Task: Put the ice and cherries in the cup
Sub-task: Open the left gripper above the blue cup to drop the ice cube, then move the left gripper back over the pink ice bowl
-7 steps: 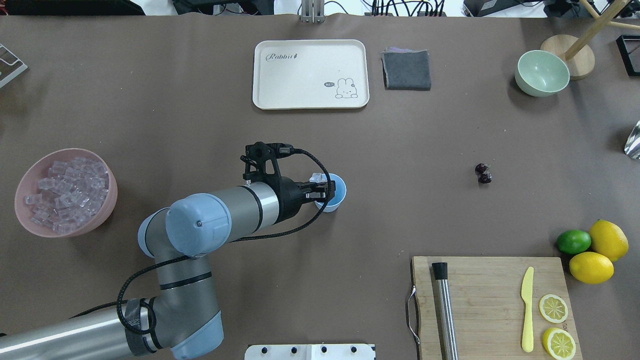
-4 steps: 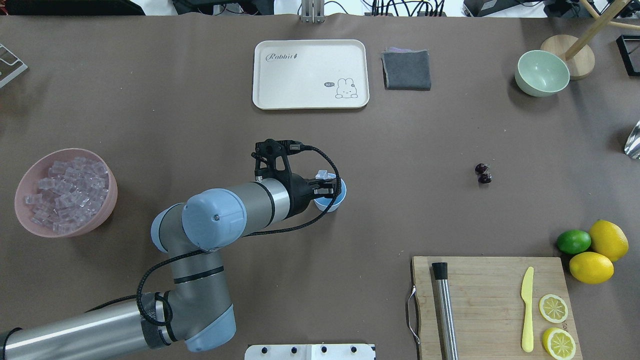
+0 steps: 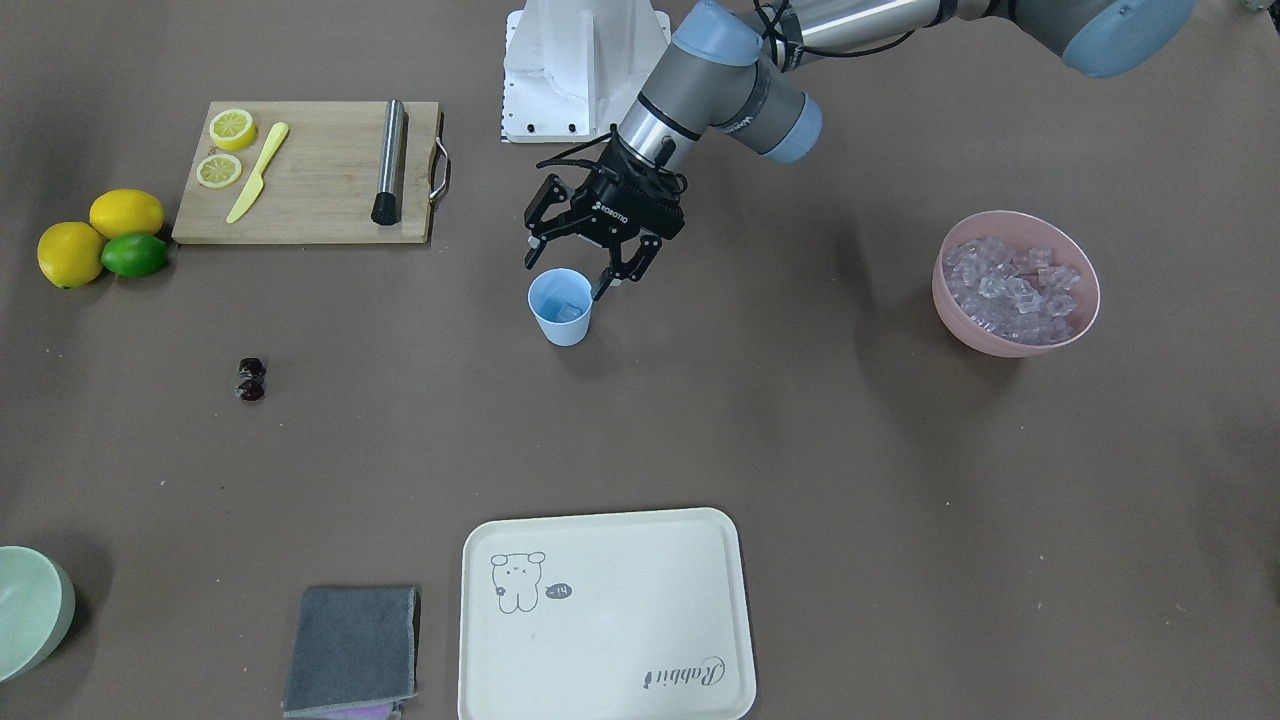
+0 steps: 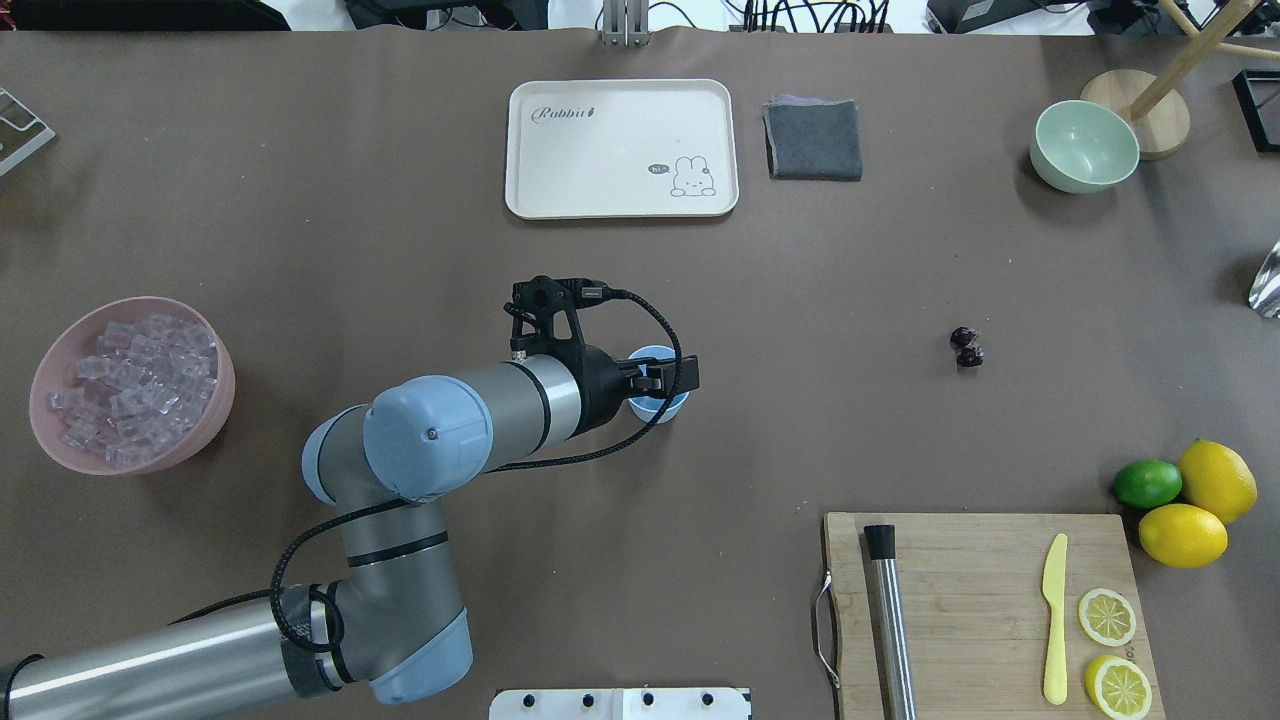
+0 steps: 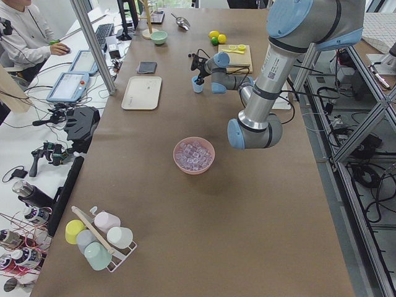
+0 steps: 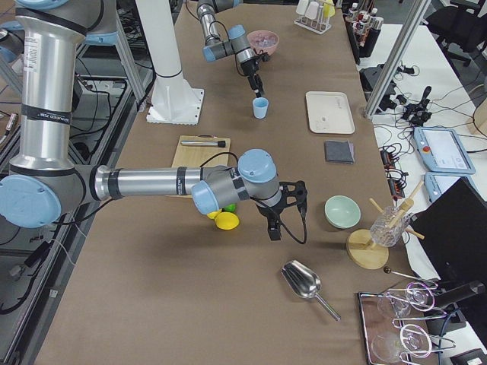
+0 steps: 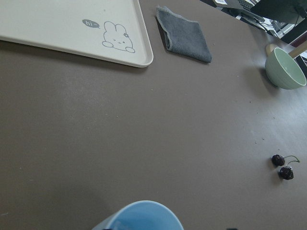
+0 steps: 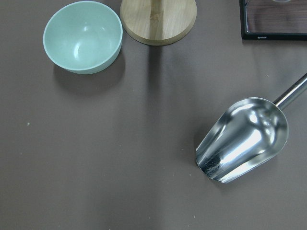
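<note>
The light blue cup (image 3: pixel 560 318) stands mid-table; it also shows in the overhead view (image 4: pixel 655 405) and at the bottom of the left wrist view (image 7: pixel 139 218). One ice cube (image 3: pixel 568 312) lies inside it. My left gripper (image 3: pixel 567 275) hangs open just above the cup's rim, empty; in the overhead view the gripper (image 4: pixel 668 378) covers most of the cup. More ice (image 3: pixel 1015 285) fills the pink bowl (image 4: pixel 222 395). Two dark cherries (image 4: pixel 966 347) lie together on the table right of the cup, also in the left wrist view (image 7: pixel 282 166). My right gripper (image 6: pixel 274 228) shows in the exterior right view; it is open.
A cream tray (image 4: pixel 620 150), a grey cloth (image 4: pixel 813 140) and a pale green bowl (image 4: pixel 1084 146) lie at the far edge. A cutting board (image 4: pixel 970 600) holds a steel muddler, a yellow knife and lemon slices; lemons and a lime (image 4: pixel 1147 483) sit beside it. A metal scoop (image 8: pixel 244 139) lies under the right wrist.
My left gripper carried an ice cube over the cup, then opened. The cube is gone from the fingers and one lies in the cup.
</note>
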Motion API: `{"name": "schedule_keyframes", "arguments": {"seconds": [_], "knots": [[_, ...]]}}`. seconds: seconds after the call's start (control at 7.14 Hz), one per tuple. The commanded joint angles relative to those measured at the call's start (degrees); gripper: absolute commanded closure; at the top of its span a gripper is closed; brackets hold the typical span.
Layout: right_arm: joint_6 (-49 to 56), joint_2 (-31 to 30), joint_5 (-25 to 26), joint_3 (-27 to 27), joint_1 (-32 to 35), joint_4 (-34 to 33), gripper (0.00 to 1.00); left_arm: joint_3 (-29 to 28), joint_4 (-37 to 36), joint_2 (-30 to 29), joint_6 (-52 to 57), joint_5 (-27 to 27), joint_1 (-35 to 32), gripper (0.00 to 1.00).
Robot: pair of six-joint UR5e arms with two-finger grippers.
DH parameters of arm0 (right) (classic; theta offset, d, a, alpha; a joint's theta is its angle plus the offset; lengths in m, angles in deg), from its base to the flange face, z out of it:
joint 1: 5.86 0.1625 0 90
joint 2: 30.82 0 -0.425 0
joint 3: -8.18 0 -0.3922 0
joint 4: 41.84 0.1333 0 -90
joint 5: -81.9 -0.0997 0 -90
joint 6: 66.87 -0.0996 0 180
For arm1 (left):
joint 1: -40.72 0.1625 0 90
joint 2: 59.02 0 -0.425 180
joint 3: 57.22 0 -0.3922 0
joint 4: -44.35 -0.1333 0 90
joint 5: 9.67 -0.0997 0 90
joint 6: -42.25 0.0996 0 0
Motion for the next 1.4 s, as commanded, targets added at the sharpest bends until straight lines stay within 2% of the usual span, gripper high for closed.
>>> {"name": "schedule_keyframes", "arguments": {"seconds": [0.0,0.28,0.56,0.84,0.98,1.26], "knots": [[0.00,0.09,0.07,0.07,0.00,0.00,0.00,5.78,-3.84,3.84,3.79,2.71,-1.73,0.02],[0.00,0.09,0.86,-0.02,0.00,0.00,0.00,16.76,-16.30,10.08,10.55,10.59,-6.90,0.01],[0.00,0.09,0.95,-0.10,0.00,0.00,0.00,20.23,-17.06,19.82,17.77,21.39,-15.31,0.01],[0.00,0.09,0.86,-0.37,0.00,0.00,0.00,20.94,-16.97,28.79,31.88,34.31,-27.26,0.01],[0.00,0.09,0.86,-0.37,0.00,0.00,0.00,21.03,-16.88,32.49,36.47,36.46,-30.88,0.01],[0.00,0.09,0.95,-0.37,0.00,0.00,0.00,22.78,-12.17,41.97,47.19,36.30,-31.80,0.01]]}}
